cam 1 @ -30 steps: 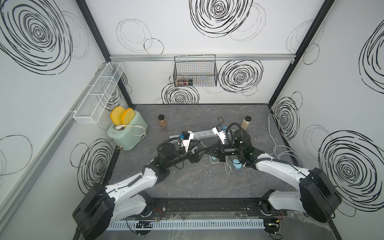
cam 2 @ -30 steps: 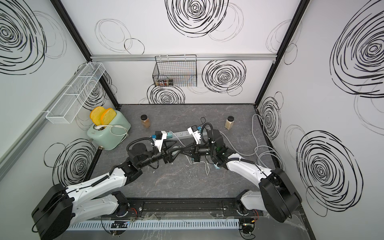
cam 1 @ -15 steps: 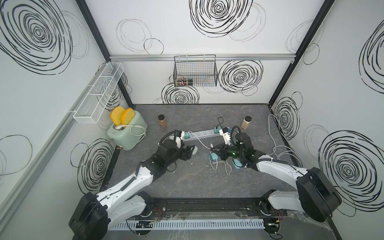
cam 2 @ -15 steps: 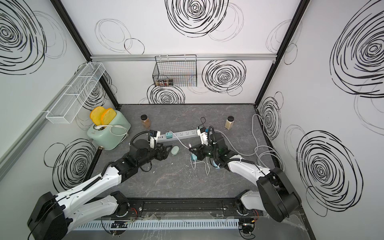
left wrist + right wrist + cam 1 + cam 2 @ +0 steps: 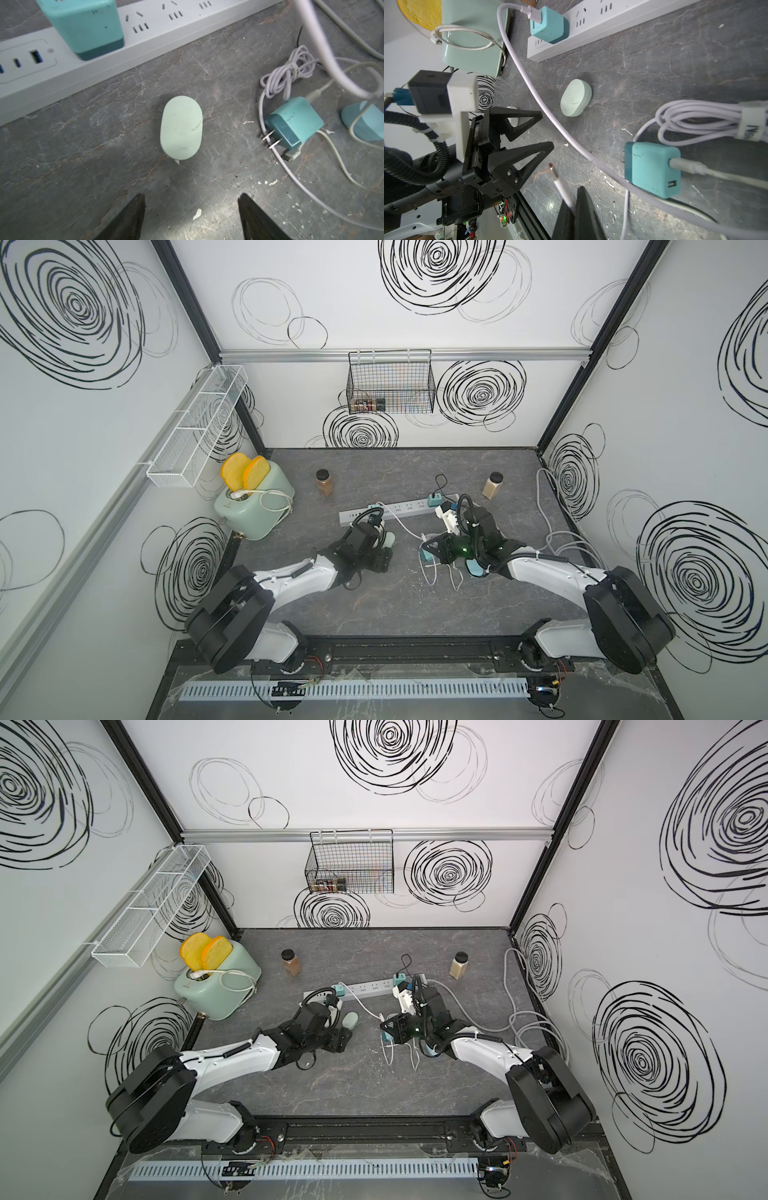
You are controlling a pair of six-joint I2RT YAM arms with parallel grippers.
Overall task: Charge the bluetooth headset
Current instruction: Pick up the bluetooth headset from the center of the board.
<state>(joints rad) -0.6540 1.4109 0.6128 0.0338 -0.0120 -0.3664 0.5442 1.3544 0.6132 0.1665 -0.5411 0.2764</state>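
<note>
earbud case (image 5: pixel 181 128): mint, lid closed, lying on the bench (image 5: pixel 104 166) near the power strip (image 5: pixel 207 18).
left pincer (image 5: pixel 191 199): yours is released, jaws spread, just short of the case.
right pincer (image 5: pixel 575 199): clenched on the cable plug (image 5: pixel 560 185), tip sticking out past the jaws.
toaster (image 5: pixel 253 510): two toast slices (image 5: pixel 245 472) upright in the slots.
wire basket (image 5: pixel 390 381): one jar (image 5: pixel 365 405) lying inside.
</note>
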